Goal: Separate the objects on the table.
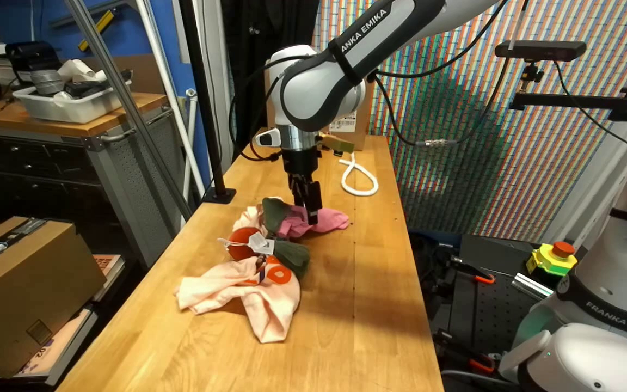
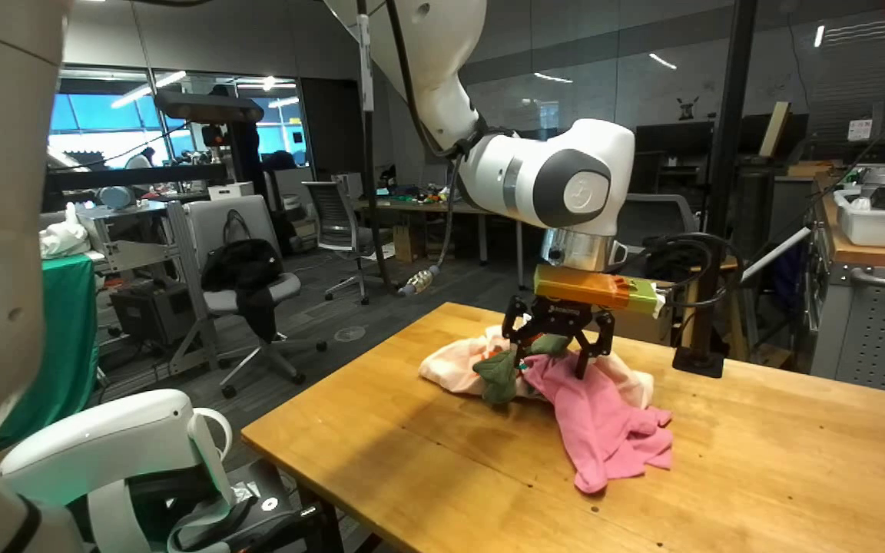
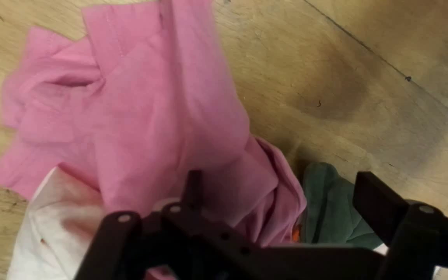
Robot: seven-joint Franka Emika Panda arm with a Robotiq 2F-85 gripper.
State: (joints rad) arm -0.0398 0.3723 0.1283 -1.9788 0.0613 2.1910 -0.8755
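A pink cloth (image 1: 327, 220) lies crumpled on the wooden table; it also shows in an exterior view (image 2: 604, 434) and the wrist view (image 3: 142, 116). A plush toy with an orange body (image 1: 241, 243), dark green parts (image 2: 498, 376) and a white tag lies against it. The wrist view shows one green part (image 3: 329, 206). A pale peach cloth (image 1: 270, 299) lies under and around the toy, and it shows in the wrist view (image 3: 60, 229). My gripper (image 2: 551, 365) points down, open. One finger is at the pink cloth, the other beside the green part (image 3: 282, 186). Whether the fingertips touch is unclear.
A white looped tube (image 1: 360, 191) lies near the table's far end, by a cardboard box (image 1: 358, 133). A black post on a base (image 2: 698, 362) stands at the table's edge. The wooden table (image 1: 357, 348) is narrow, with open drops along its long sides.
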